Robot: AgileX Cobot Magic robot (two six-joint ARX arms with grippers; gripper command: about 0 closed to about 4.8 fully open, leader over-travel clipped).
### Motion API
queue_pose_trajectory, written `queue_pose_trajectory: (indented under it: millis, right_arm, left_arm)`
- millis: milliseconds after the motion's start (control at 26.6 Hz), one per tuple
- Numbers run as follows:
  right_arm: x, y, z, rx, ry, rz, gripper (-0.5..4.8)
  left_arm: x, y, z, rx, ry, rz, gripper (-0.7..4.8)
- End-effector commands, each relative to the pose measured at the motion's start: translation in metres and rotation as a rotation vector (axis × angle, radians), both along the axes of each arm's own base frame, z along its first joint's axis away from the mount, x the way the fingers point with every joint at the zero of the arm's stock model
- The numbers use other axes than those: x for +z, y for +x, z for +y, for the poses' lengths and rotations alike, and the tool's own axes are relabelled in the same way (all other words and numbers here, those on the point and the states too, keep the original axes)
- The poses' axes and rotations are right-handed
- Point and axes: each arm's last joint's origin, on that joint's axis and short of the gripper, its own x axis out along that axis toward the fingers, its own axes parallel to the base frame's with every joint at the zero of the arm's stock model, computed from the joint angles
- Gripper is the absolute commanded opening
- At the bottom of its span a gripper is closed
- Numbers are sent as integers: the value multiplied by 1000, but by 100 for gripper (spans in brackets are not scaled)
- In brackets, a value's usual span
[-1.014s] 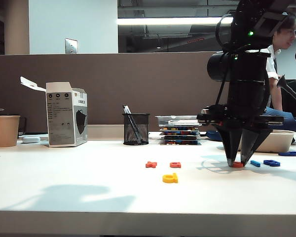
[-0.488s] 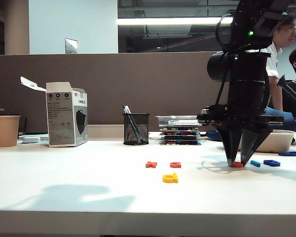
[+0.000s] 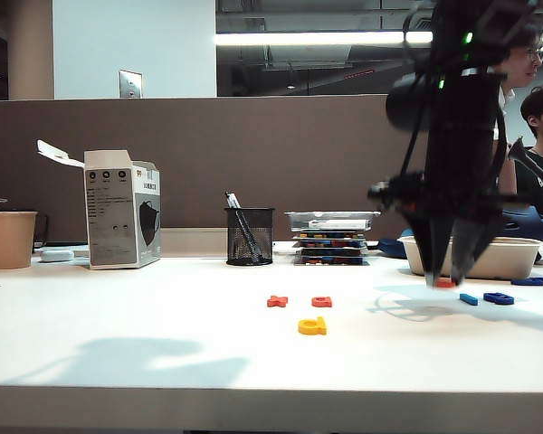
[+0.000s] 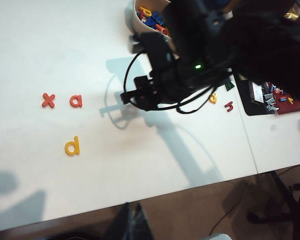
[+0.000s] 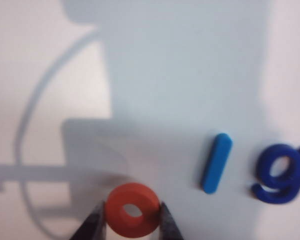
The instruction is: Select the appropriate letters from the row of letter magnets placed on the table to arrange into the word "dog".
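Right gripper point(image 5: 133, 219) pinches orange "o" point(image 5: 132, 210), light blue bar point(image 5: 216, 162) at its 2 o'clock; left gripper is shut and empty.

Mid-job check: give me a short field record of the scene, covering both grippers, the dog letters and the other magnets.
right gripper: shut on the orange-red o, held just above the table
left gripper: shut and empty
yellow d: lying on the table, nearer the front edge than the row
dark blue g: lying on the table beside the light blue bar
orange-red x and orange-red a: side by side, untouched
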Motion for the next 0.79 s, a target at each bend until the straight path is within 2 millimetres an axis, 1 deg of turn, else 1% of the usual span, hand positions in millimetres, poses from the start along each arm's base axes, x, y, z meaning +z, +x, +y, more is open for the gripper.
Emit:
queue_pose_trajectory:
  millis: [38, 150, 188, 338, 450, 563, 638, 713, 788]
  right_arm:
    - [14, -4, 2, -34, 28, -29, 94]
    - [22, -14, 7, -86, 46, 2, 94]
    - [22, -19, 11, -107, 58, 41, 94]
    - [22, -27, 22, -134, 68, 88, 94]
    - [22, -32, 33, -141, 71, 96, 94]
    - [21, -42, 52, -121, 75, 98, 94]
    - [17, -47, 62, -112, 82, 94, 94]
    - [8, -53, 70, -109, 88, 91, 94]
    - [-3, -56, 69, -121, 94, 102, 94]
  left_arm:
    - [2, 0, 1, 3, -8, -8, -5]
    - [2, 0, 1, 3, -8, -8, -5]
    - [2, 0, 1, 3, -8, -8, -5]
    - [2, 0, 1, 3, -8, -8, -5]
    - [2, 0, 1, 3, -8, -8, -5]
    - [2, 0, 1, 3, -8, -8, -5]
    - [2, 0, 1, 3, -8, -8, -5]
    - [2, 0, 1, 3, -8, -8, -5]
    - [2, 0, 1, 3, -8, -8, -5]
